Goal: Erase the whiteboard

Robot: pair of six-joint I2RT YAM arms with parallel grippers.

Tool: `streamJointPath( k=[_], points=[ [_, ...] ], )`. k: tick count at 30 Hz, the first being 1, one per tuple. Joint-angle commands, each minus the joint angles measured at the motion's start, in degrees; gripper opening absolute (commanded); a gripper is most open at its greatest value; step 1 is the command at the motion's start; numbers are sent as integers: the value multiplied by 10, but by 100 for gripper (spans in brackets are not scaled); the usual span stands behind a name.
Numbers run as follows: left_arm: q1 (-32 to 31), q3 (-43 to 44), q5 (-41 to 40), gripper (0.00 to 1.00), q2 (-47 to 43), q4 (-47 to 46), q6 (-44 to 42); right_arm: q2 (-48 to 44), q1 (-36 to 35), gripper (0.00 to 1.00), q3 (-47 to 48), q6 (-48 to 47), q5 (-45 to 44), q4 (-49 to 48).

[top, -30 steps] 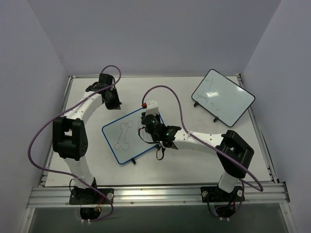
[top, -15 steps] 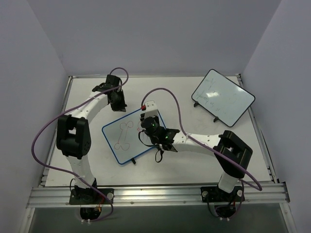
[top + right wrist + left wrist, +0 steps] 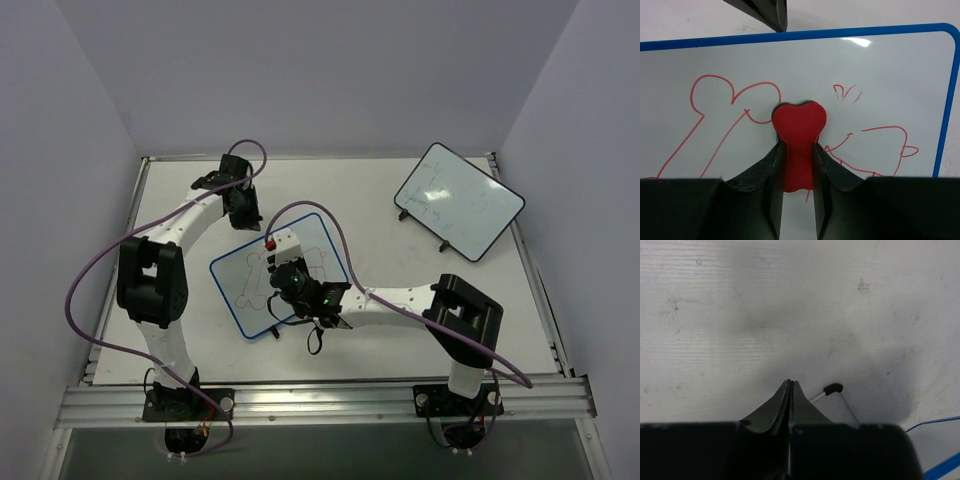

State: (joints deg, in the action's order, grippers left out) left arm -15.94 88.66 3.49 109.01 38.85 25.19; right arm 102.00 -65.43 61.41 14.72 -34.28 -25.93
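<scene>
The blue-framed whiteboard (image 3: 235, 285) lies tilted at the table's middle left, with red drawings on it (image 3: 715, 100). My right gripper (image 3: 278, 252) is over the board's middle, shut on a red eraser (image 3: 799, 125) that rests on the white surface among the red lines. In the right wrist view the gripper (image 3: 799, 146) pinches the eraser's narrow waist. My left gripper (image 3: 243, 212) is shut and empty, tips held above the table just beyond the board's far edge. In the left wrist view (image 3: 790, 383) a black foot (image 3: 833, 388) and the blue frame (image 3: 942, 464) show beside it.
A second whiteboard with a black frame (image 3: 458, 200) and faint marks stands at the back right of the table. The table's rails run along its left, right and near edges. Purple cables loop above both arms.
My right gripper has moved left and nearer across the board with the eraser. My left gripper shifted a little right toward the board's far edge, then stayed.
</scene>
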Motion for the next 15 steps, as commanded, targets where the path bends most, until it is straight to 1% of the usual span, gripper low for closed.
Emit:
streamJointPath(
  k=[1, 10, 15],
  points=[
    [-4, 20, 6, 5, -6, -7, -8, -10, 19, 20, 9, -5, -35, -10],
    [-7, 20, 6, 5, -8, -7, -12, -26, 76, 20, -9, -19, -31, -16],
    [-8, 20, 6, 4, -8, -9, -13, -30, 96, 20, -13, -28, -29, -14]
  ],
)
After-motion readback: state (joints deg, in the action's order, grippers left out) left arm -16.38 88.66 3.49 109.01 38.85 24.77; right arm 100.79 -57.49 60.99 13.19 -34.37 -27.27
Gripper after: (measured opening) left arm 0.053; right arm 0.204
